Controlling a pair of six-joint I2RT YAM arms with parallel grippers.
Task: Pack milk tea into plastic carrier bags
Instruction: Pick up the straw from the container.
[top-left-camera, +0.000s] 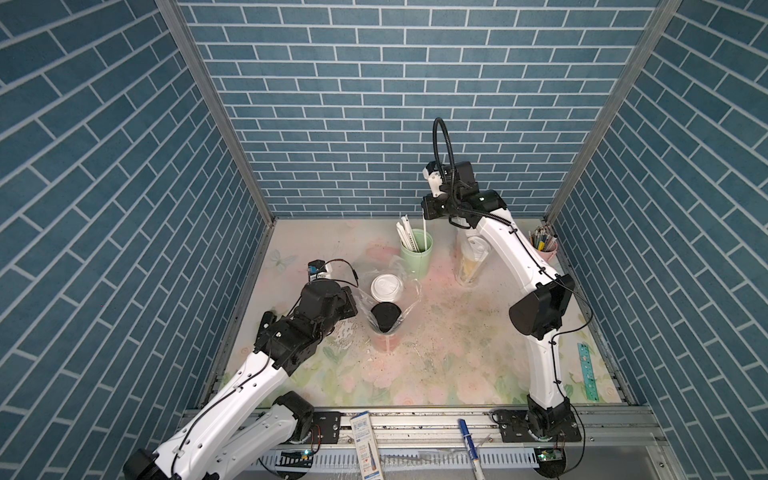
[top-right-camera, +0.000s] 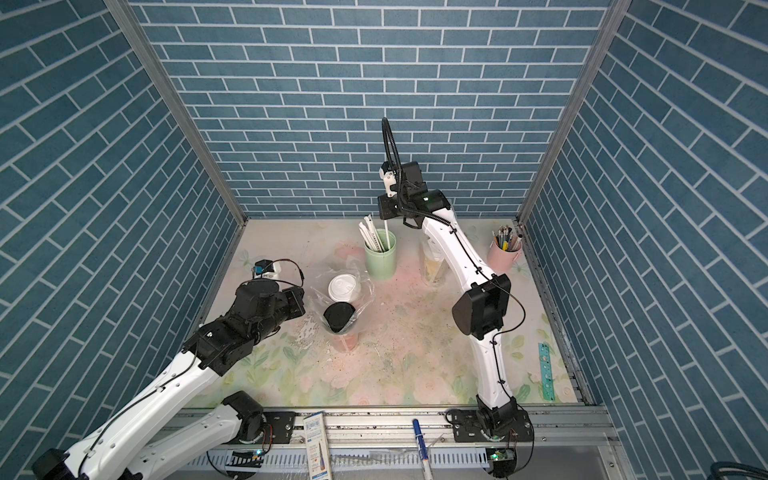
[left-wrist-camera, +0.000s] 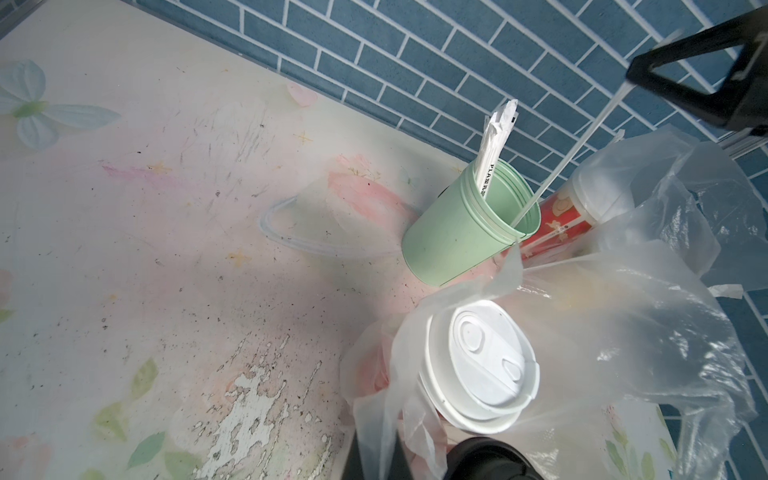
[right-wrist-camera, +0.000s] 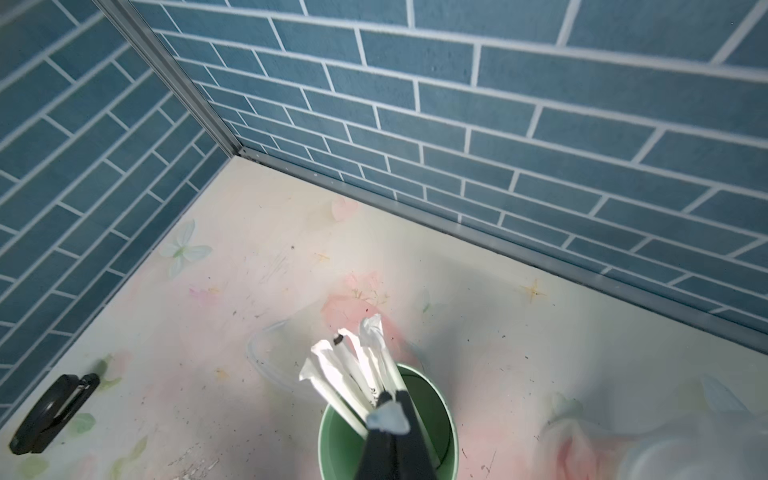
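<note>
Mid-table, a white-lidded cup (top-left-camera: 387, 286) and a black-lidded cup (top-left-camera: 385, 316) stand in a clear bag (top-left-camera: 409, 299), with the left gripper (top-left-camera: 352, 306) closed at its edge. Behind, the right gripper (right-wrist-camera: 388, 419) pinches a wrapped straw (top-left-camera: 424, 232) above the green cup (top-left-camera: 417, 257). A straight upward lift should free it cleanly.

Both top views hang high over the front rail (top-left-camera: 415, 419) and look steeply down on the whole worktop (top-left-camera: 457, 332), facing the back wall (top-left-camera: 374, 124); they share nearly everything, offset slightly sideways. The left wrist view sits close above a white-lidded cup (left-wrist-camera: 478, 365) in a plastic bag (left-wrist-camera: 644, 332), facing the green cup (left-wrist-camera: 461, 241) and a long straw (left-wrist-camera: 582, 145) leaning from it. The right wrist view peers past the right tool (right-wrist-camera: 394, 397), close over that same cup and straw.
</note>
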